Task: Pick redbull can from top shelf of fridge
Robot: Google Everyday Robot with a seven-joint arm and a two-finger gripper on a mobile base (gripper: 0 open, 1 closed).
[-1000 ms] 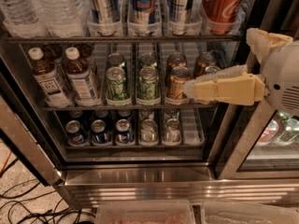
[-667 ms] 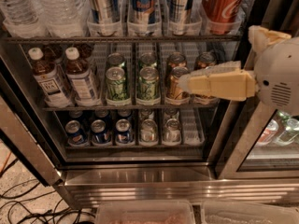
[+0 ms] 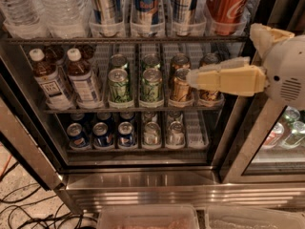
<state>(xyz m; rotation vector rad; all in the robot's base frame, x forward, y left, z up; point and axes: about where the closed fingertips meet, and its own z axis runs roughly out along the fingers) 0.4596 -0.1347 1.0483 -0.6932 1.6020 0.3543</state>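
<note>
- The cream two-finger gripper hung at 3 o'clock, its tip pointing toward 9 o'clock, in front of a gold can. Its fingers were apart.
- The tall slim silver and blue-grey checked redbull can stood at 12 o'clock from that tip, on the wire top shelf of the steel-framed glass-door fridge. It was between a blue slim can and a red Coca-Cola can.

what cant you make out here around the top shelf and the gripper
Camera view only:
- tall slim silver and blue-grey checked redbull can, left on the wire-rack top shelf: lid cut off by the upper edge.
- dark can on the middle rack: body covered by the cream gripper in front of it.
- rear green can: lower part hidden by the front green can.
</note>
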